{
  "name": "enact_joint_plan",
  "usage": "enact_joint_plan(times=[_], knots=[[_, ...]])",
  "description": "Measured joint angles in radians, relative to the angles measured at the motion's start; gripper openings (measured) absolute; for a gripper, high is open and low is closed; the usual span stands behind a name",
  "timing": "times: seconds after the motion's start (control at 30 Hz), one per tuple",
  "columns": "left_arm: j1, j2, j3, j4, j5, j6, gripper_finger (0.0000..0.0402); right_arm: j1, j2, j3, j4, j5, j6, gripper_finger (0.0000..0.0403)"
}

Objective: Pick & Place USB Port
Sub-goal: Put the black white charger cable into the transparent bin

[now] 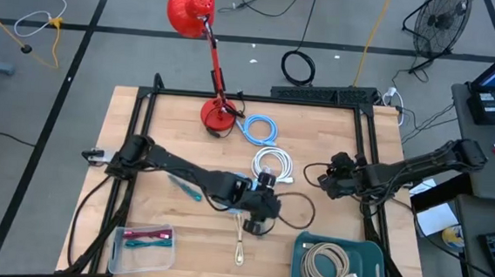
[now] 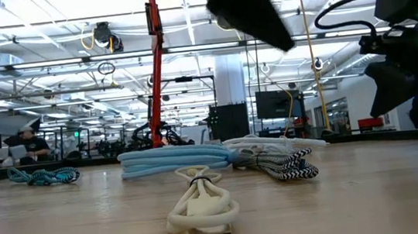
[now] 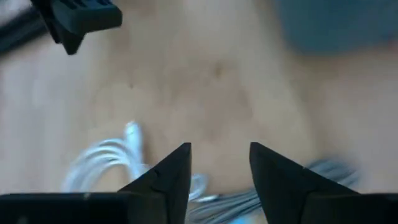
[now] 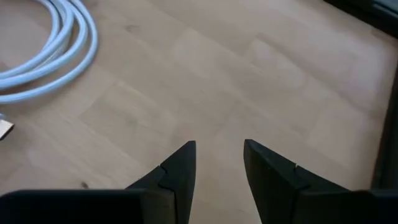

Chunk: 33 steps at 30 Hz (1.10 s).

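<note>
Wooden bench (image 1: 144,122) carries several coiled cables, and the left end effector (image 1: 260,211) hangs above its middle with its two dark fingers (image 3: 166,177) parted and nothing between them. Just beneath and beside that end effector, on the side toward the bench's near edge, lies a cream USB cable (image 2: 201,203), bundled with its plug end pointing at the low camera. On its far side sit a white coiled cable (image 1: 272,165) and, beyond that, a light blue coiled cable (image 1: 258,129) near the base of a red desk lamp (image 1: 209,57). A teal cable (image 1: 183,188) lies beside the left arm. Toward the near right corner from the left end effector stands a teal bin (image 1: 377,252) holding a beige cable. At the near left is a clear tray (image 1: 119,253) with small cables in it. The right end effector (image 1: 332,175) hovers by the bench's right side, empty, fingers (image 4: 177,171) apart over bare wood.
</note>
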<state>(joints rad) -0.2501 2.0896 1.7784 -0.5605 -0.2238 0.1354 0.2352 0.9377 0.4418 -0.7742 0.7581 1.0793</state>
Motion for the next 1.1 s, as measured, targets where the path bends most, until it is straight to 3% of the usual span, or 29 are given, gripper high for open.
enact_joint_plan(times=[0.17, 0.33, 0.4, 0.47, 0.6, 0.83, 1.1], knots=[[0.054, 0.000, 0.070, -0.118, 0.129, -0.382, 0.0124, 0.000, -0.015, -0.001, 0.083, -0.011, -0.081, 0.0128], [0.077, -0.001, 0.086, -0.403, 0.254, -0.587, 0.0094, -0.012, -0.012, -0.001, 0.367, -0.195, -0.328, 0.0128], [0.076, -0.001, 0.078, -0.509, 0.209, -0.611, 0.0085, -0.025, -0.003, -0.001, 0.466, -0.281, -0.397, 0.0128], [0.070, -0.001, 0.063, -0.613, 0.098, -0.656, 0.0077, -0.035, 0.006, -0.001, 0.538, -0.354, -0.429, 0.0128], [0.061, -0.006, 0.021, -0.728, -0.084, -0.741, 0.0060, -0.049, 0.032, 0.002, 0.585, -0.416, -0.445, 0.0128], [0.061, -0.166, -0.234, -0.543, -0.217, -0.858, 0.0024, -0.097, 0.140, 0.067, 0.583, -0.480, -0.453, 0.0128], [0.106, -0.501, -0.594, -0.492, -0.377, -1.170, 0.0006, -0.138, 0.363, 0.302, 0.454, -0.581, -0.494, 0.0128]])
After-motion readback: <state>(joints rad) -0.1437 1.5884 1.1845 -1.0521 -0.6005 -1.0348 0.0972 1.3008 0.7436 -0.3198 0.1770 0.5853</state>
